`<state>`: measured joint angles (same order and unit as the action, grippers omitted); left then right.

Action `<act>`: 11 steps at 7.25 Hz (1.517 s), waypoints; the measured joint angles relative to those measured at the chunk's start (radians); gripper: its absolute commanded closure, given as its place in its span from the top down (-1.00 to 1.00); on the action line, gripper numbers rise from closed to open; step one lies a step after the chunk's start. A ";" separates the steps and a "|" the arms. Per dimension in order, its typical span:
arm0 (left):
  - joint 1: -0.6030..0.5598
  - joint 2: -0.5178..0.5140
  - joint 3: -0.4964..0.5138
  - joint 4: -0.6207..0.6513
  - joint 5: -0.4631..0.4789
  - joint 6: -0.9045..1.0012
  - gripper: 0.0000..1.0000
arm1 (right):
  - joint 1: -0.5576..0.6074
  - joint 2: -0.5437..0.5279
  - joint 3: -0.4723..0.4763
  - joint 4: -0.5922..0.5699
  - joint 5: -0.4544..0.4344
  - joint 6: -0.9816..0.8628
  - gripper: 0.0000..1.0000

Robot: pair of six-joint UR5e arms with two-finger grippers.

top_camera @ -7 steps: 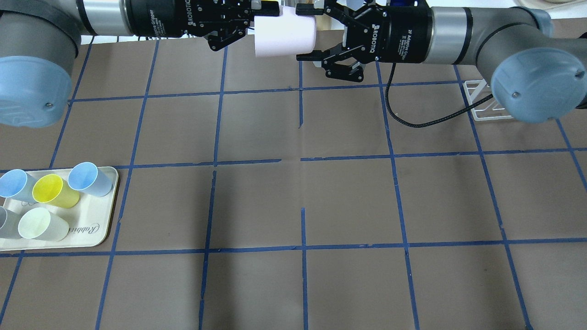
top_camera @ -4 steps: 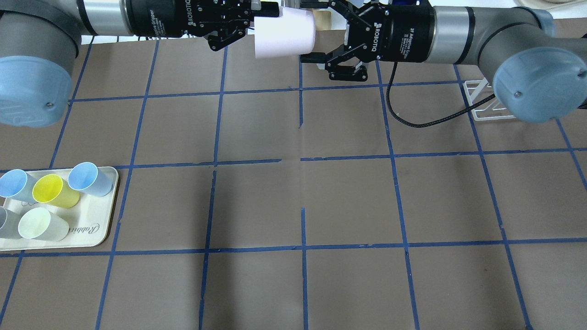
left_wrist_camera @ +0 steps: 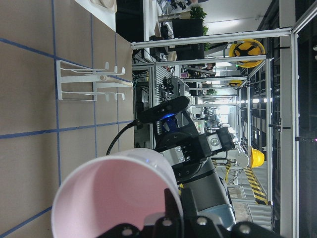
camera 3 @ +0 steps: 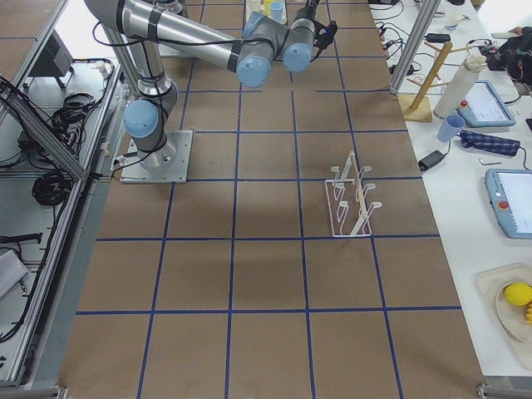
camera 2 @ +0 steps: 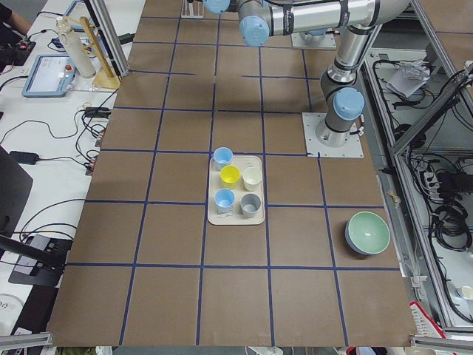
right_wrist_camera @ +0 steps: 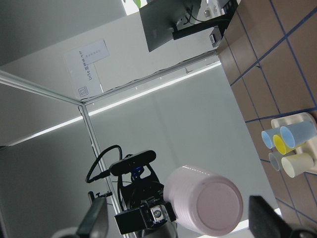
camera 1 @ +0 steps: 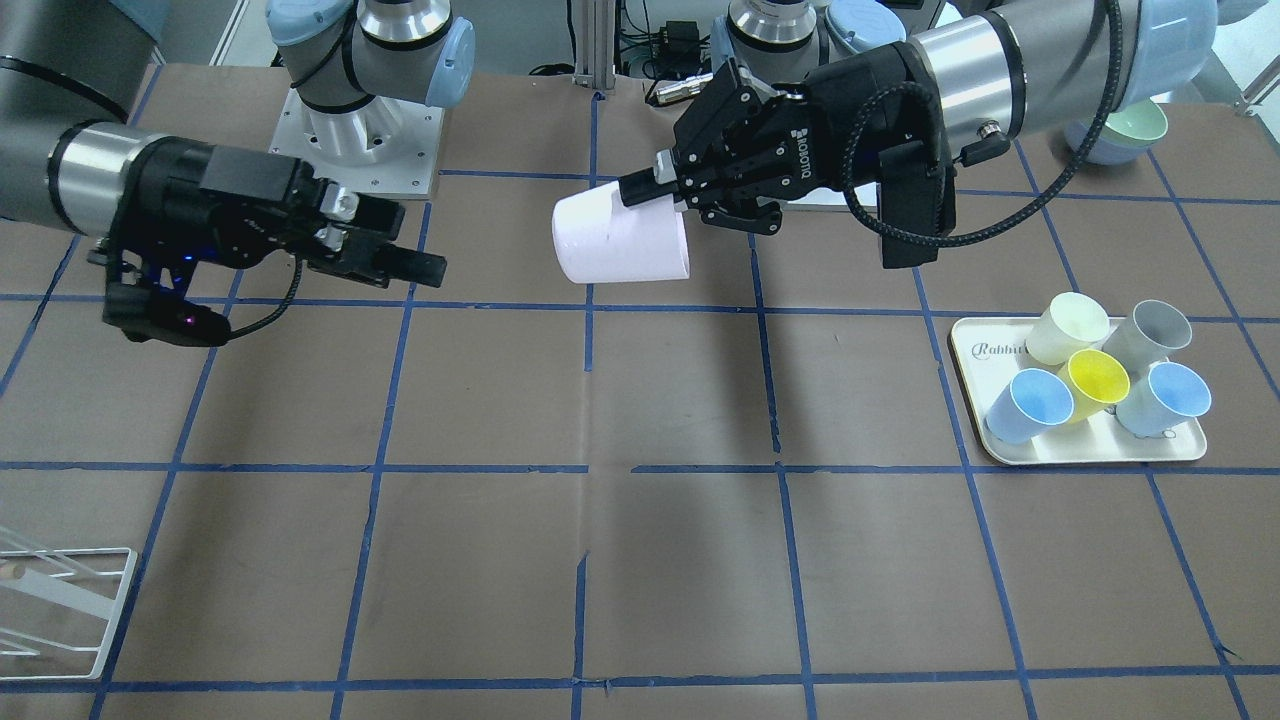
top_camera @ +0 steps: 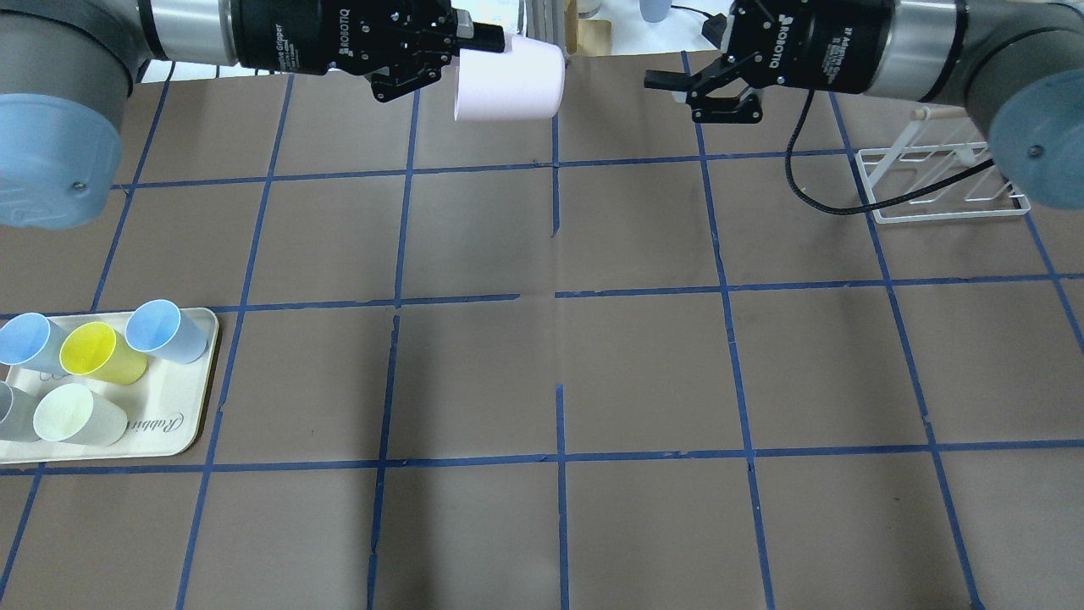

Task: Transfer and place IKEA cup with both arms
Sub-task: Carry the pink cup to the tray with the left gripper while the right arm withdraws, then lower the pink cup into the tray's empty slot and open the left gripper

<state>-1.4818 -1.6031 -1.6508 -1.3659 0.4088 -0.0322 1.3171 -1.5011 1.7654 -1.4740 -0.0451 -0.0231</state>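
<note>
The pale pink IKEA cup point(top_camera: 508, 80) hangs on its side above the far middle of the table, also seen in the front view point(camera 1: 620, 240). My left gripper point(top_camera: 483, 42) is shut on the cup's rim point(camera 1: 645, 190), one finger inside and one outside. The left wrist view looks into the cup's open mouth point(left_wrist_camera: 114, 193). My right gripper point(top_camera: 669, 76) is open and empty, apart from the cup, to the right of its base point(camera 1: 415, 250). The right wrist view shows the cup's base point(right_wrist_camera: 205, 201) between its spread fingers point(right_wrist_camera: 96, 218).
A cream tray point(top_camera: 182, 424) at the near left holds several cups: light blue, yellow, cream and grey point(camera 1: 1095, 375). A white wire rack point(top_camera: 940, 182) stands on the table's far right point(camera 1: 60, 610). A green bowl point(camera 2: 367, 233) sits near the left arm's base.
My right gripper, whose open fingers stood around the cup's base, has drawn back to the right, clear of the cup. My left gripper has shifted slightly left with the cup.
</note>
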 measured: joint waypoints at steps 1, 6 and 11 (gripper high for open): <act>0.000 0.009 0.006 -0.002 0.129 0.001 -1.00 | -0.039 -0.004 -0.003 0.000 -0.098 0.000 1.00; 0.024 0.058 -0.048 -0.076 0.934 0.120 -1.00 | -0.059 -0.096 -0.075 -0.036 -0.865 0.084 1.00; 0.321 0.121 -0.369 0.060 1.161 0.533 -1.00 | 0.094 -0.154 -0.088 -0.099 -1.439 0.134 1.00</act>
<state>-1.1613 -1.4820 -2.0198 -1.3062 1.5702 0.5008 1.4113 -1.6547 1.6778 -1.5726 -1.4842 0.1105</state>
